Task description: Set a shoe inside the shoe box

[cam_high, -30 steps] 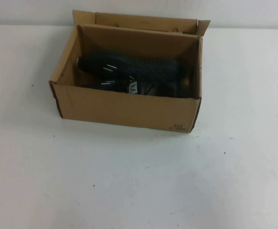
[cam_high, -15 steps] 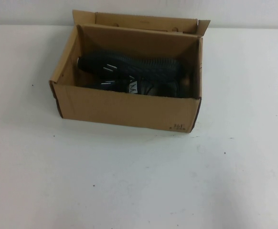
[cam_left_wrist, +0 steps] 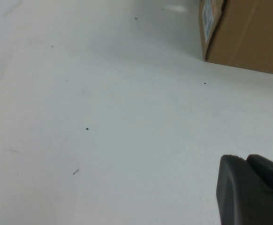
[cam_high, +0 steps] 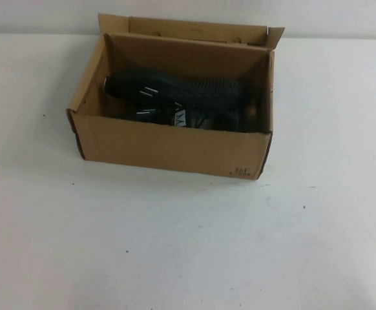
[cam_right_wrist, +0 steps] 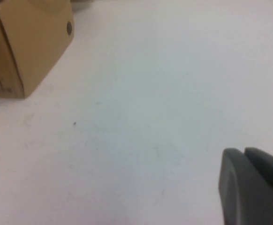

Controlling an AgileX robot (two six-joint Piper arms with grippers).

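1. Two black sneakers lie inside the shoe box [cam_high: 168, 145], which stands on the white bench [cam_high: 188, 245] toward its far edge, a little left of the middle.
2. Nearest the box's front wall lies the shoe [cam_high: 194, 119], showing white marks on its tongue and short white dashes on its knit upper; it sits low against that wall.
3. Behind it, the twin shoe [cam_high: 181, 90] lies on its side, its ribbed black sole turned toward the camera and its toe toward the box's left wall.
4. Cardboard flaps stand upright along the box's far side, and small dark print sits at the lower right corner of the front wall.
5. From the left wrist view, the left hand [cam_left_wrist: 251, 190] shows only as a dark piece low over bare bench, well apart from a corner of the box [cam_left_wrist: 249, 35]; it is clenched on nothing.
6. From the right wrist view, the right hand [cam_right_wrist: 254, 185] shows likewise over bare bench, well apart from the box's printed corner [cam_right_wrist: 28, 47]; it is clenched on nothing too.
7. Neither hand appears in the high view, and neither touches anything.
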